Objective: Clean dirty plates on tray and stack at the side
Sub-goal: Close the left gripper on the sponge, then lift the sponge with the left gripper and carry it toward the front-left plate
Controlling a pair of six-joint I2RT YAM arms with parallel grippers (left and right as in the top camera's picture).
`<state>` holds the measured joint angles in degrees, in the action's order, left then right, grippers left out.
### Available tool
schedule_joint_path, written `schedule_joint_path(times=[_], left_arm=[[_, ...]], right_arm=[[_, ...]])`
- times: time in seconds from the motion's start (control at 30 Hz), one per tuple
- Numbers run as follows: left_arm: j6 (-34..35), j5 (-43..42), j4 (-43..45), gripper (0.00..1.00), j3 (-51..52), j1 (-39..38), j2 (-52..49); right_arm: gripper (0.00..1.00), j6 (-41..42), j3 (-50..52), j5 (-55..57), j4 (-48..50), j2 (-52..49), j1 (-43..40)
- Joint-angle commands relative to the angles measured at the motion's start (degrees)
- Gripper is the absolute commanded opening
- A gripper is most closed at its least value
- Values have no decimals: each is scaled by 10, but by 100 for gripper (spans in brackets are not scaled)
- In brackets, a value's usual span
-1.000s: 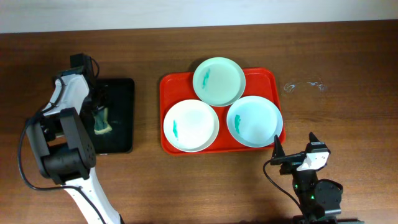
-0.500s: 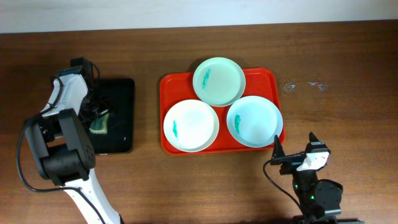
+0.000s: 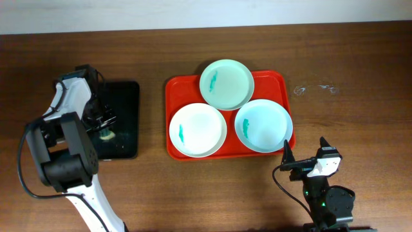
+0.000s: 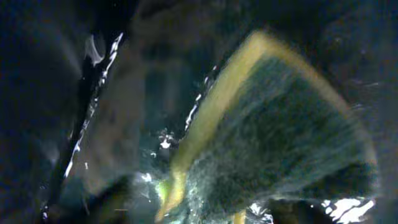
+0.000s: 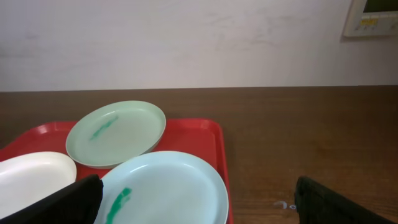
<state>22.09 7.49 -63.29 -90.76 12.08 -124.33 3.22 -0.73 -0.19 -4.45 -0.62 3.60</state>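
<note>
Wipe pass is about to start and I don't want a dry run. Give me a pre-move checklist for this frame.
1. Grip of left gripper on sponge: cannot tell; the left wrist view is a blurred close-up of it.
2. Position, sponge over the black tray: ok.
3. Smears on mint plate, white plate, pale blue plate: ok, all three teal-marked.
4. Seating, mint plate inside the red tray: not ok, it overhangs the far rim.
5. Idle arm, right gripper open and clear of plates: ok.
</note>
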Motion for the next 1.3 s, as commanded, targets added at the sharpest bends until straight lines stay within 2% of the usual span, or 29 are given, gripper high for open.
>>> schedule_joint_path(times=[0.0, 0.07, 0.1, 0.13, 0.2, 0.23, 0.27, 0.33, 0.43, 0.63, 0.9, 0.97, 1.1, 1.27], left_arm=[[1, -1, 45, 99, 11, -3, -23], [2, 0, 63, 100, 11, -3, -23], [1, 0, 68, 93, 11, -3, -23], [1, 0, 72, 85, 11, -3, -23], [1, 0, 78, 51, 11, -3, -23], [1, 0, 78, 39, 11, -3, -23], [1, 0, 77, 30, 11, -3, -23], [1, 0, 75, 20, 11, -3, -23], [2, 0, 60, 0, 4, -3, -23], [2, -2, -40, 0, -91, -3, -22], [1, -41, -212, 0, -334, -3, -19], [-29, -67, -229, 0, -379, -3, -18], [-38, -69, -218, 0, -359, -3, -21], [-38, -85, -88, 0, -166, -6, -21]], right_arm=[[99, 2, 4, 5, -2, 4, 5], [98, 2, 4, 5, -2, 4, 5], [98, 2, 4, 5, -2, 4, 5], [99, 2, 4, 5, -2, 4, 5], [99, 2, 4, 5, -2, 4, 5], [99, 2, 4, 5, -2, 4, 5], [99, 2, 4, 5, -2, 4, 5], [99, 2, 4, 5, -2, 4, 5], [99, 2, 4, 5, -2, 4, 5], [99, 2, 4, 5, -2, 4, 5], [99, 2, 4, 5, -2, 4, 5], [99, 2, 4, 5, -2, 4, 5], [99, 2, 4, 5, -2, 4, 5], [98, 2, 4, 5, -2, 4, 5]])
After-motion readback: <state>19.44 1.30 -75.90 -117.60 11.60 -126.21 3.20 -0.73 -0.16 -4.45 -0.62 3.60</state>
